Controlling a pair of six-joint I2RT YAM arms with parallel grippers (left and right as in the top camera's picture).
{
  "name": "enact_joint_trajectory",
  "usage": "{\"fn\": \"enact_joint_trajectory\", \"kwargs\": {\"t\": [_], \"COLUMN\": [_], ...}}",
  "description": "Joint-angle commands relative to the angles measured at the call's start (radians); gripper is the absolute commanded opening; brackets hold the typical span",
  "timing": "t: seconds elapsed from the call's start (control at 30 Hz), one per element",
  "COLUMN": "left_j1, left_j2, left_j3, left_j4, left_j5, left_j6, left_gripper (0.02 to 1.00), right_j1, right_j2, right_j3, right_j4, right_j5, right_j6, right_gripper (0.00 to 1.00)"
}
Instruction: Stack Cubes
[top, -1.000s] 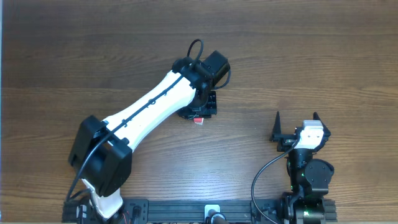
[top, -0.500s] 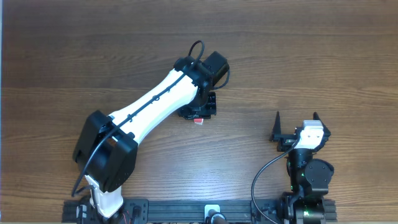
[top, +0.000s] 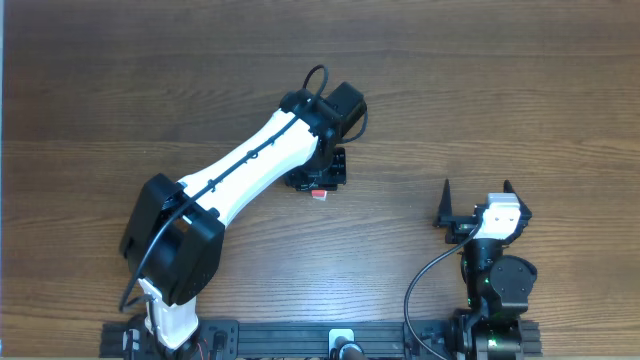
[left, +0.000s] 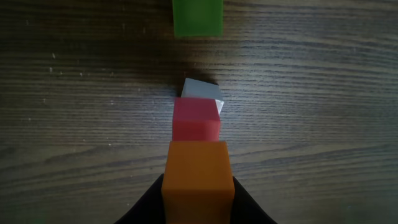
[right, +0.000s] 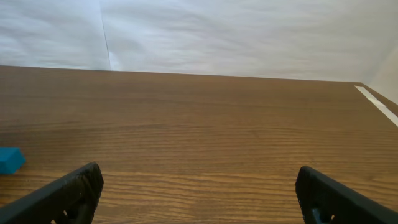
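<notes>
Orange cube (left: 198, 177) clamped between left gripper (left: 198, 193) fingers, held close to red cube (left: 196, 118), apparently above it. Red cube appears seated on white cube (left: 200, 89), slightly offset: two tiers likely done. Orange placement pending. Green cube (left: 198, 17) loose on table (left: 311, 124) beyond; blue cube (right: 9, 160) likewise unstacked. Right gripper (right: 199, 174) fingers spread wide, empty.

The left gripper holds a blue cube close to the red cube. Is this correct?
No. The left gripper holds an orange cube, not a blue one, as the left wrist view shows. It is close to the red cube.
</notes>
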Motion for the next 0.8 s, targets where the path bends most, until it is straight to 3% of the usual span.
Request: {"fn": "enact_joint_trajectory", "kwargs": {"t": [0.03, 0.8], "left_j1": [0.006, 0.006], "left_j2": [0.034, 0.056], "left_j3": [0.007, 0.007], "left_j4": [0.009, 0.021], "left_j5": [0.01, 0.006], "left_j6": [0.019, 0.023], "left_gripper": [0.042, 0.042], "right_j1": [-0.005, -0.005], "right_j2": [-0.009, -0.009], "right_j3": [-0.005, -0.005], "right_j4": [-0.003, -0.003], "right_j5": [0.006, 0.006], "right_j6": [0.003, 0.003], "right_gripper": [0.993, 0.993]}}
